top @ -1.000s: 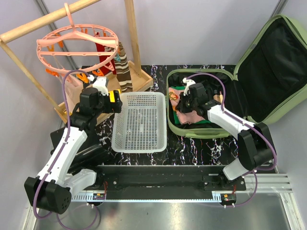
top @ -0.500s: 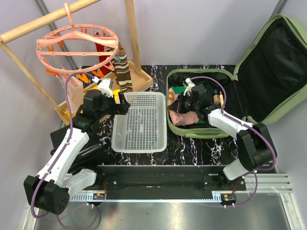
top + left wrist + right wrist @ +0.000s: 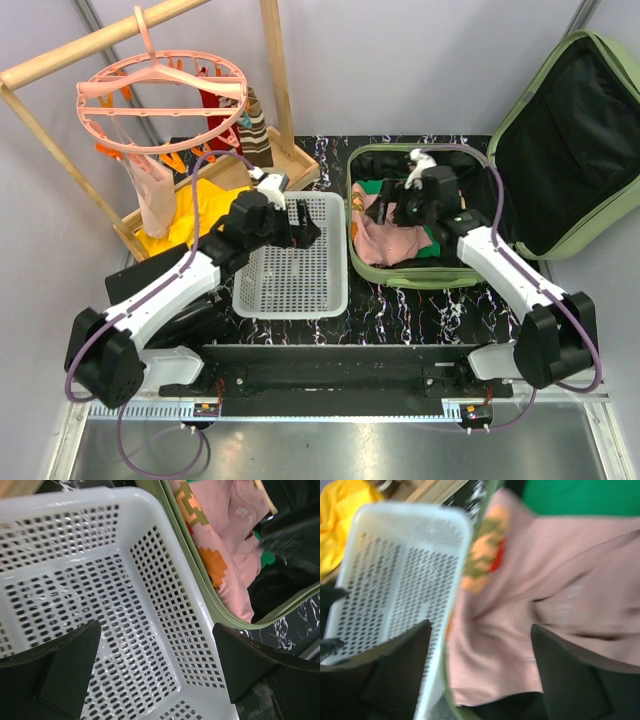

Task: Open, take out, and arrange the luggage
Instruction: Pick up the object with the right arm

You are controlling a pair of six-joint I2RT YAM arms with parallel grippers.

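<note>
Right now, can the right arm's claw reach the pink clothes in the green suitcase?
Probably yes. The right claw hangs open just above the pink clothes, the green suitcase lies open with its lid back, and nothing sits between them.

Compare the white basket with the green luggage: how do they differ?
The basket is white and perforated; the luggage is light green with black lining. The basket is empty; the luggage holds clothes. The luggage has a raised lid; the basket has none. Both lie side by side on the table.
</note>
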